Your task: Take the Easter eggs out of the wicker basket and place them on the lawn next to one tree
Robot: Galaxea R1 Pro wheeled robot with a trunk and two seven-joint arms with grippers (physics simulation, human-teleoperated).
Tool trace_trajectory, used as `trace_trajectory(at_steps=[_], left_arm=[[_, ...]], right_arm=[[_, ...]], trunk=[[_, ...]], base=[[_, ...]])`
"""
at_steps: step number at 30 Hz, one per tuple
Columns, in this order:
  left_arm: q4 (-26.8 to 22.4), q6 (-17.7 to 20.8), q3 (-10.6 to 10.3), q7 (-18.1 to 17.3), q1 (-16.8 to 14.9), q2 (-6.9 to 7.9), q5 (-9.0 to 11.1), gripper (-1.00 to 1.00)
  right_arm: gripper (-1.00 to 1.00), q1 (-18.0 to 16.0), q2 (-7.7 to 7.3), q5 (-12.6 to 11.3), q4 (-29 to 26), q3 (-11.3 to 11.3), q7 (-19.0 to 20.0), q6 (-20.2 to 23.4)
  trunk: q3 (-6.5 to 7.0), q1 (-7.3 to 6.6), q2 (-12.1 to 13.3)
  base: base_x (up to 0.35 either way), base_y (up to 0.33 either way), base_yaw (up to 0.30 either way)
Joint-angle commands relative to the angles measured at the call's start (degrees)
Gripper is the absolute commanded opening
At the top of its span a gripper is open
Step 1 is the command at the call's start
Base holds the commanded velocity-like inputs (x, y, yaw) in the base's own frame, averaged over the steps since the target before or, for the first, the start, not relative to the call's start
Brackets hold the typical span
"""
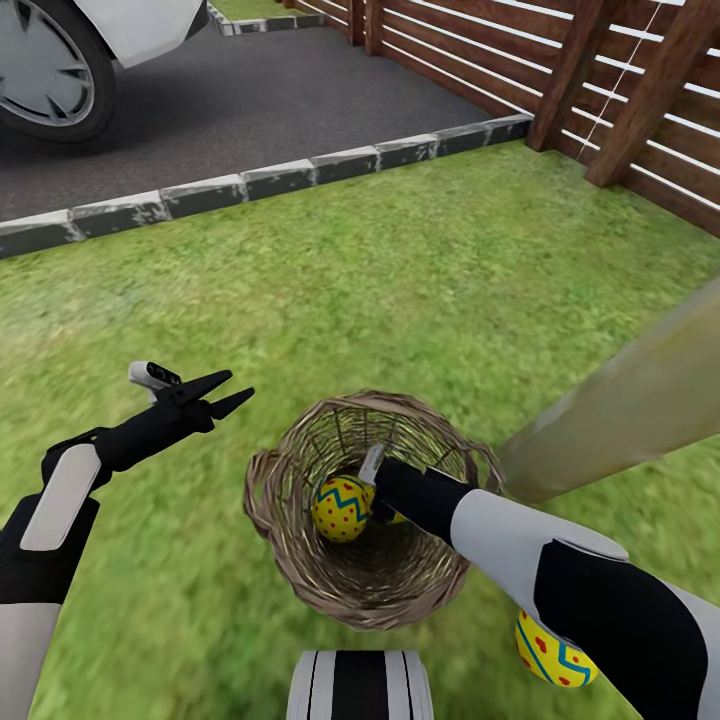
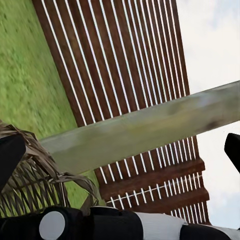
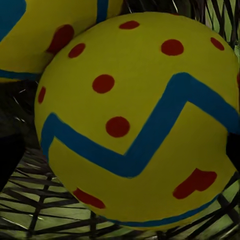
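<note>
The wicker basket (image 1: 300, 575) stands on the lawn (image 1: 400, 270) just left of the tree (image 1: 620, 410) trunk. My right gripper (image 1: 374, 487) reaches down into it, open, with a yellow Easter egg (image 1: 341, 509) at its fingers. Up close, that egg (image 3: 135, 125) sits between the two spread fingers, and a second egg (image 3: 50, 30) lies against it in the basket. Another egg (image 1: 553, 652) rests on the grass near the trunk's base, partly hidden by my right arm. My left gripper (image 1: 228, 392) hovers open and empty over the grass, left of the basket.
A stone kerb (image 1: 250, 180) borders the asphalt driveway, where a car wheel (image 1: 45, 70) stands at the far left. A brown slatted fence (image 1: 640, 90) closes off the right side. The left wrist view looks past the basket rim (image 2: 25, 185) at the trunk (image 2: 140, 130) and fence (image 2: 125, 50).
</note>
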Motion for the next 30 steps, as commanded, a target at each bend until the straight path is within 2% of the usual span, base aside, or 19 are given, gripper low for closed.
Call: trace_trajectory(at_steps=[1,12,24,27,28,30], left_arm=[[0.0,0.2,0.0,-0.2,0.0,0.00,-0.1,1.00],[0.0,0.2,-0.1,-0.2,0.0,-0.05,-0.1,1.00],[0.0,0.2,-0.1,-0.2,0.0,-0.15,-0.1,1.00],[0.0,0.2,-0.1,-0.2,0.0,-0.14,-0.1,1.00],[0.0,0.2,-0.1,-0.2,0.0,-0.16,-0.1,1.00],[0.1,0.2,-0.1,-0.2,0.0,-0.16,-0.1,1.00]], right_arm=[[1.00,-0.1,-0.02,-0.6,0.0,0.4,-0.7,0.3],[1.00,-0.2,0.09,-0.6,0.0,0.3,-4.7,0.3],[1.00,-0.2,0.18,-0.5,-0.4,0.3,-5.3,0.1],[1.00,-0.2,0.23,-0.5,-0.4,0.3,-5.3,0.1],[-1.00,-0.2,0.22,-0.5,-0.4,0.3,-5.3,0.1],[-1.00,-0.1,0.23,-0.5,-0.5,0.4,-5.3,0.2]], trunk=[[-0.04,-0.01,0.0],[-0.04,-0.01,0.0],[-2.70,0.30,-0.2],[-2.70,0.30,-0.2],[-2.70,0.30,-0.2],[-2.70,0.30,-0.2]], base=[[0.000,0.000,0.000],[0.000,0.000,0.000],[0.000,0.000,0.000],[0.000,0.000,0.000],[0.000,0.000,0.000],[0.000,0.000,0.000]])
